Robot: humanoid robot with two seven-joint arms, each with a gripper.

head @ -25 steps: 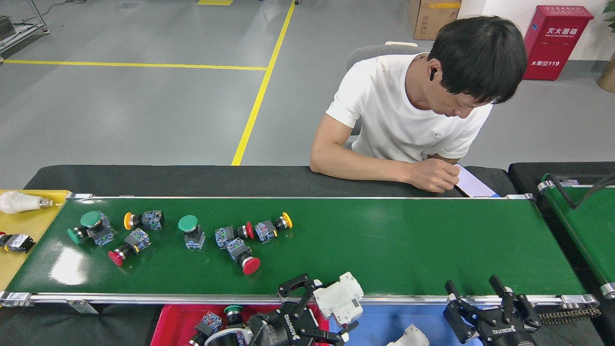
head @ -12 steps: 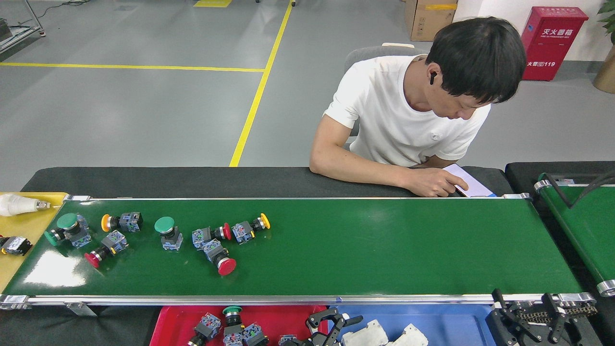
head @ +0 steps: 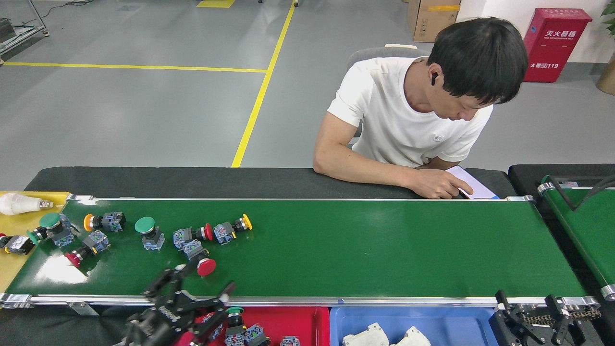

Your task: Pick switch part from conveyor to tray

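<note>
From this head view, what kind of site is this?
Likely a factory-floor sorting cell: a green conveyor carrying push-button switch parts, sorting bins below, yellow floor lines and a fire-extinguisher box.

Eight switch parts (head: 199, 259) lie on the conveyor (head: 360, 250); below it, one red tray (head: 298, 322), one blue tray (head: 456, 322).

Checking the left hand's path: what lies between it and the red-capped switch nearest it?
In the head view, only bare green belt separates the open left hand from the red-capped switch; nothing blocks it.
</note>
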